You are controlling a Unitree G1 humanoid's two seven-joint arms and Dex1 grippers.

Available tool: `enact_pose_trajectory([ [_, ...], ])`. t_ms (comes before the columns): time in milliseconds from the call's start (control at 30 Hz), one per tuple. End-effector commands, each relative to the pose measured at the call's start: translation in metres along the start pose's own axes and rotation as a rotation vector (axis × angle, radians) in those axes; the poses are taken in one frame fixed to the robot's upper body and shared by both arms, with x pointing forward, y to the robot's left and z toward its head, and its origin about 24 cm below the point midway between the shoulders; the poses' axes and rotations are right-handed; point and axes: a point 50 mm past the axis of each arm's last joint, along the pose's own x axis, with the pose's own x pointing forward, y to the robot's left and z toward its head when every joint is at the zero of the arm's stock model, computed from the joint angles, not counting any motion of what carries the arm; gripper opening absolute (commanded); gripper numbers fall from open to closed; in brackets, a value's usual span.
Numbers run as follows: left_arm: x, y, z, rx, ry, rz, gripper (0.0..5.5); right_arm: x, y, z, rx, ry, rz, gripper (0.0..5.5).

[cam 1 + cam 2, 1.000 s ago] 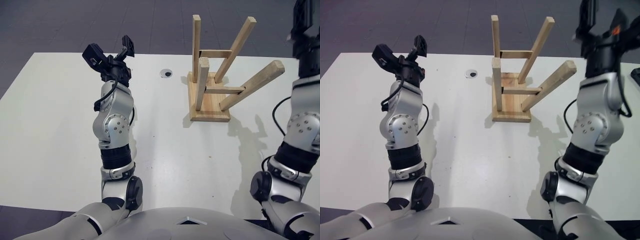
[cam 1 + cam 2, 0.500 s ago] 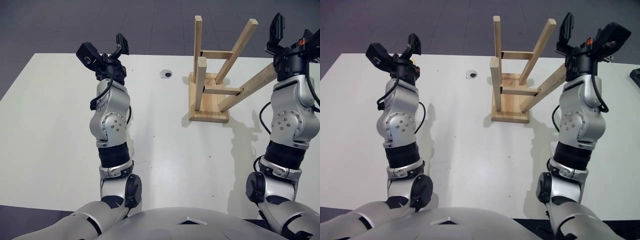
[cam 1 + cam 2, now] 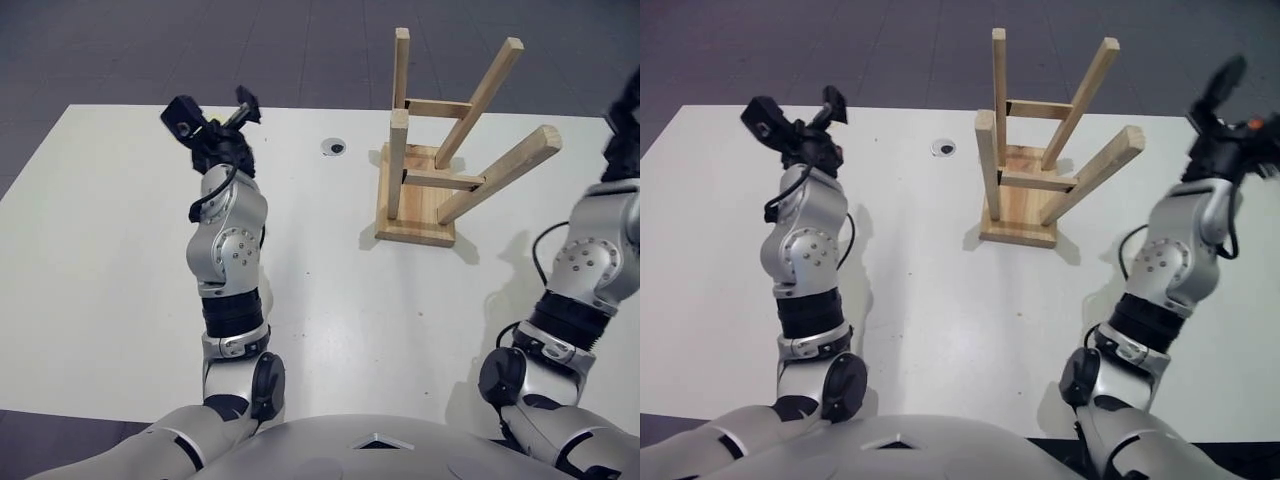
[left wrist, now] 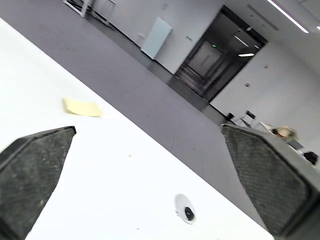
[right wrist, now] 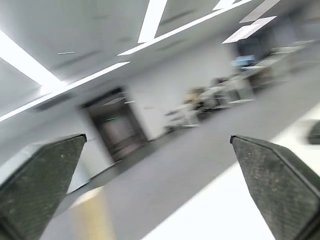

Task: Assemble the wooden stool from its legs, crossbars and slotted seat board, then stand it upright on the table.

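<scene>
The wooden stool (image 3: 432, 160) rests upside down on the white table (image 3: 100, 260), its slotted seat board (image 3: 414, 228) flat on the surface. Its legs point up and splay outward, joined by crossbars (image 3: 437, 181). My left gripper (image 3: 218, 110) is raised over the far left part of the table, well left of the stool. It is open, its pads (image 4: 35, 170) wide apart with nothing between them. My right gripper (image 3: 1230, 100) is held up at the right, clear of the nearest slanted leg (image 3: 1090, 175). It is also open and empty, as the right wrist view shows (image 5: 158, 136).
A round cable hole (image 3: 334, 148) sits in the table just left of the stool. A yellow note (image 4: 82, 106) lies on the table in the left wrist view. The table's far edge runs right behind the stool, with dark floor beyond.
My right arm, close to the stool's slanted leg half a second ago, has swung out to the right. The left gripper has turned slightly. The stool has turned slightly clockwise.
</scene>
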Motion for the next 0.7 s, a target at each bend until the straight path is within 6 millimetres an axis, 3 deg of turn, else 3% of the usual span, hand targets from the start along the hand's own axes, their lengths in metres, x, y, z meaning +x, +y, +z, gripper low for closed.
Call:
enact_pose_trajectory([
  [33, -0.01, -0.024, -0.013, 0.13, 0.075, -0.201, 5.4, -0.014, -0.014, -0.027, -0.482, 0.067, 0.017, 5.35],
  [100, -0.02, -0.043, -0.026, 0.207, 0.125, -0.34, 5.4, -0.027, -0.006, -0.044, -0.564, 0.096, 0.113, 5.35],
  [200, -0.033, -0.069, -0.042, 0.287, 0.185, -0.507, 5.4, -0.049, 0.016, -0.061, -0.504, 0.144, 0.249, 5.35],
  [267, -0.041, -0.081, -0.052, 0.323, 0.217, -0.59, 5.4, -0.062, 0.032, -0.065, -0.456, 0.145, 0.328, 5.35],
  [333, -0.044, -0.085, -0.057, 0.34, 0.233, -0.618, 5.4, -0.067, 0.036, -0.067, -0.426, 0.165, 0.335, 5.35],
  [533, -0.039, -0.082, -0.061, 0.347, 0.25, -0.584, 5.4, -0.054, 0.012, -0.067, -0.493, 0.176, 0.198, 5.35],
  [700, -0.015, -0.048, -0.047, 0.281, 0.188, -0.255, 5.4, -0.045, -0.018, -0.061, -0.582, 0.165, -0.013, 5.35],
])
